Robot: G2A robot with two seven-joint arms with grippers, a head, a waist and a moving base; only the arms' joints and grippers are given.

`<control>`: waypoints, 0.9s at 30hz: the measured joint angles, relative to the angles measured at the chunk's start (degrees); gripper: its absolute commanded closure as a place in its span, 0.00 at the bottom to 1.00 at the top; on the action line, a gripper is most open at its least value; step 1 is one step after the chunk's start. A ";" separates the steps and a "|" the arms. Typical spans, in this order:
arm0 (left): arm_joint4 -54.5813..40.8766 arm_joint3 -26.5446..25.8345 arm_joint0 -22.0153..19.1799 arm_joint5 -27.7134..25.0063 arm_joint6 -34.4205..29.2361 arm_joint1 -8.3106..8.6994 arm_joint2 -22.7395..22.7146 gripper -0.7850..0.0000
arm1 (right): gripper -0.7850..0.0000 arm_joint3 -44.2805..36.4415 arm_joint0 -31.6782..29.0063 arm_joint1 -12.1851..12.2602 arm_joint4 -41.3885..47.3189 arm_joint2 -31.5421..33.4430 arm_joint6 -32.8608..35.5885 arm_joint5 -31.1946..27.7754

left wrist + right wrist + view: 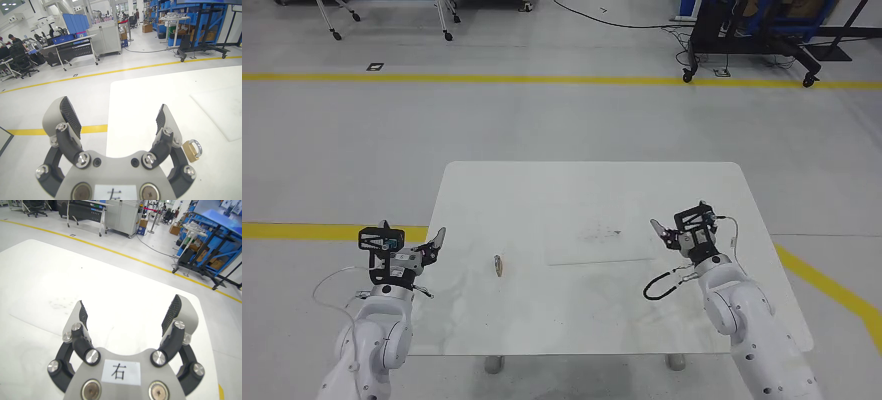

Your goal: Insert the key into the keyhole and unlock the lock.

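A small brass padlock [499, 265] with a silver shackle lies on the white table [592, 200], left of its middle. In the left wrist view the padlock [192, 151] lies close beside one fingertip. My left gripper [408, 238] hovers at the table's left edge, open and holding nothing, its ribbed pads [70, 115] spread wide. My right gripper [680, 222] is above the table's right part, open as well, with bare table between its pads [171, 313]. I cannot make out a key.
A thin white mat [597, 245] lies flat on the table's middle, with faint dark scuff marks on it. Yellow floor lines run behind and beside the table. Racks and carts stand far off on the floor.
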 measured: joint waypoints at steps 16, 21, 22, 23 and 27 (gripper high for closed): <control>0.00 0.00 0.00 0.00 0.00 0.00 0.00 0.00 | 0.00 10.26 10.63 -0.15 1.20 -7.17 5.12 -18.28; 0.00 0.00 0.00 0.00 0.00 0.00 0.00 0.00 | 0.00 21.97 20.13 -0.33 1.81 -11.82 3.61 -35.41; 0.00 0.00 0.00 0.00 0.00 0.00 0.00 0.00 | 0.00 24.38 21.98 -0.38 1.39 -12.79 3.01 -38.62; 0.00 0.00 0.00 0.00 0.00 0.00 0.00 0.00 | 0.00 26.07 23.28 -0.40 1.13 -13.39 2.48 -40.76; 0.00 0.00 0.00 0.00 0.00 0.00 0.00 0.00 | 0.47 31.78 27.94 -0.32 -1.72 -15.35 0.48 -48.11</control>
